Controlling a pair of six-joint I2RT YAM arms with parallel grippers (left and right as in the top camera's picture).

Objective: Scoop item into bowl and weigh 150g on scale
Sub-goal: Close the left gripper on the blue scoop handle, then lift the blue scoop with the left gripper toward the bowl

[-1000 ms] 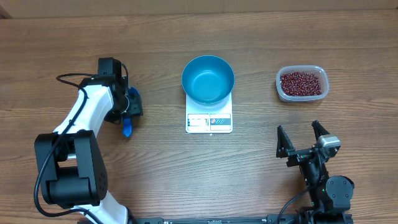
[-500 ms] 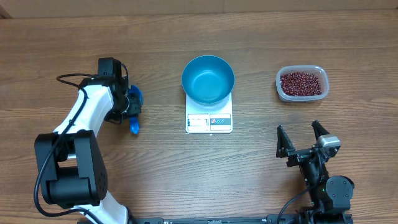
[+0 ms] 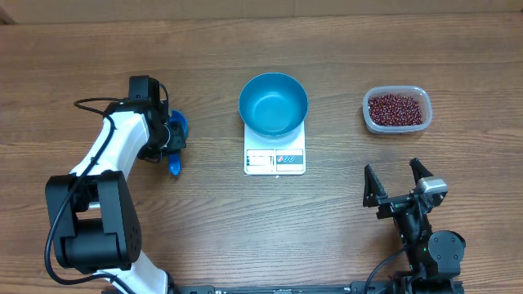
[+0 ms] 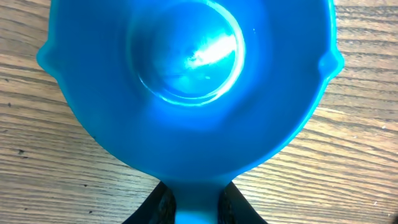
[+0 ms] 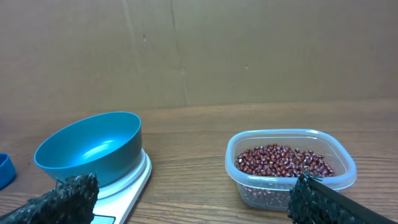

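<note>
A brown wood-grain counter (image 3: 343, 229) carries everything, and the right wrist view shows a plain brown board wall (image 5: 249, 50) standing along its far edge.

A round, deep, bright blue bowl (image 3: 273, 104) sits on a small white square scale (image 3: 274, 161) at mid-counter. The scale's display strip faces the near edge, and its reading is too small to make out. To the right, well apart, a clear rounded-rectangular plastic tub (image 3: 366, 106) holds the small dark red-brown beans (image 3: 396, 109).

From above, the left end effector (image 3: 167, 140) is largely hidden under its own black wrist. The left wrist view shows it closed on the handle of a small blue plastic scoop (image 4: 186, 93), with a dark finger (image 4: 163, 208) pressed against each side. Both fingers are cut off by the bottom edge, and the scoop's rim by the top.

The right end effector (image 3: 395, 183) hovers near the front right with its jaws spread wide, holding nothing. Its camera sees the bowl (image 5: 90, 149), the scale (image 5: 135, 179) and the tub (image 5: 289, 134) from the side, with the beans (image 5: 283, 160) heaped below the rim, and only a sliver of the scoop (image 5: 3, 169) at the left edge.
</note>
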